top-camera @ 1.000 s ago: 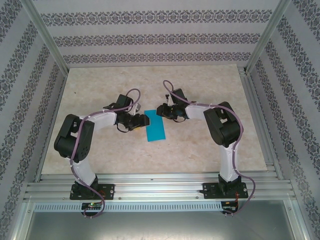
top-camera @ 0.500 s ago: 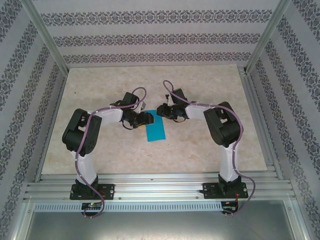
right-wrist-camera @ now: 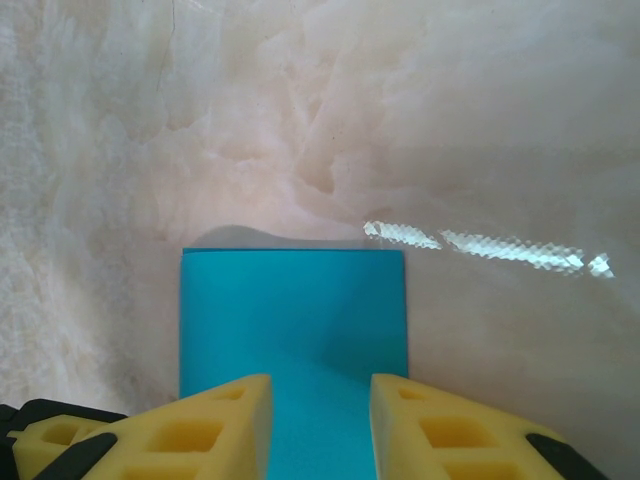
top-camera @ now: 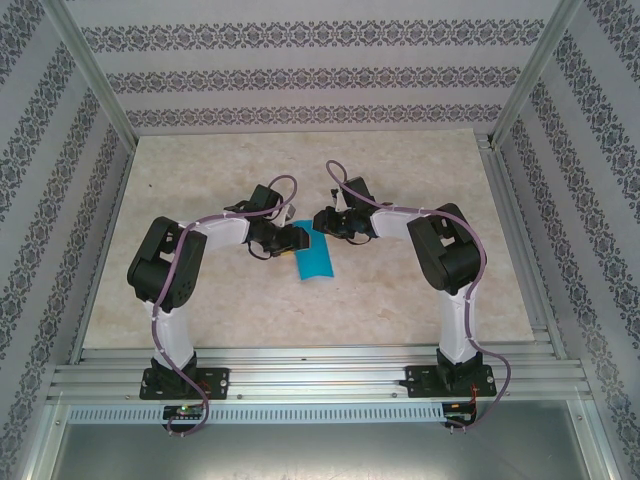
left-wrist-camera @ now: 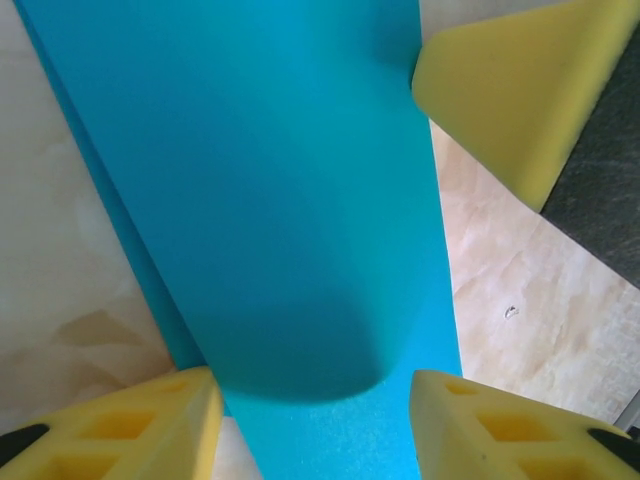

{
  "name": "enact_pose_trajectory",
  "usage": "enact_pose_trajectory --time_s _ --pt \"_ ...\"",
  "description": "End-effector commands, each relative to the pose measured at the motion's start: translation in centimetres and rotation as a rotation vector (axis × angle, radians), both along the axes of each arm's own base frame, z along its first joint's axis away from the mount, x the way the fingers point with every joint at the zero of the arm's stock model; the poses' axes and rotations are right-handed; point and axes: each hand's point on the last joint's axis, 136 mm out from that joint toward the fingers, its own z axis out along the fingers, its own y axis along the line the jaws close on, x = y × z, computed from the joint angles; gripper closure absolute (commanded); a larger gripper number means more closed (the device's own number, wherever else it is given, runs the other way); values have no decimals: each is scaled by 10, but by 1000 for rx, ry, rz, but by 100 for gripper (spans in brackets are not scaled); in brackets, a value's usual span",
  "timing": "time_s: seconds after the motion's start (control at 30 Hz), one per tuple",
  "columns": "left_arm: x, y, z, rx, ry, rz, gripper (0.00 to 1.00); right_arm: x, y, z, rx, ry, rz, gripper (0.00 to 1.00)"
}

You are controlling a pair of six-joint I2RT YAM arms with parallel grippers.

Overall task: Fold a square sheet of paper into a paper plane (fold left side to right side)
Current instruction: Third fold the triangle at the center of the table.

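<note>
While the left gripper (top-camera: 293,239) straddles the paper (top-camera: 314,262) with its jaws partly apart and nothing clamped, the paper bows upward between its fingers (left-wrist-camera: 150,420). It is a narrow strip near the middle of the table (top-camera: 430,300), well away from every edge. The right gripper (top-camera: 321,220) stands over the far end of the paper with its jaws slightly apart. It seems to pin that end flat, though contact is hard to confirm. If the left jaws close off-line on the bow, the crease will likely run crooked. If the pinned end slides, the edges will not meet.
</note>
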Motion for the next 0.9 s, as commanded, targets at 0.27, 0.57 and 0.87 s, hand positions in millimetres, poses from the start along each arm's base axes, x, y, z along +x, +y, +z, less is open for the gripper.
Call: enact_pose_trajectory --time_s 0.27,0.57,0.87 --pt "9 -6 30 -32 -75 16 56 -8 4 -1 5 4 28 68" --pt "8 -2 39 -37 -95 42 55 -8 2 -2 6 5 22 68" --pt "10 -14 54 -151 -108 70 54 -8 2 -1 14 5 21 67"
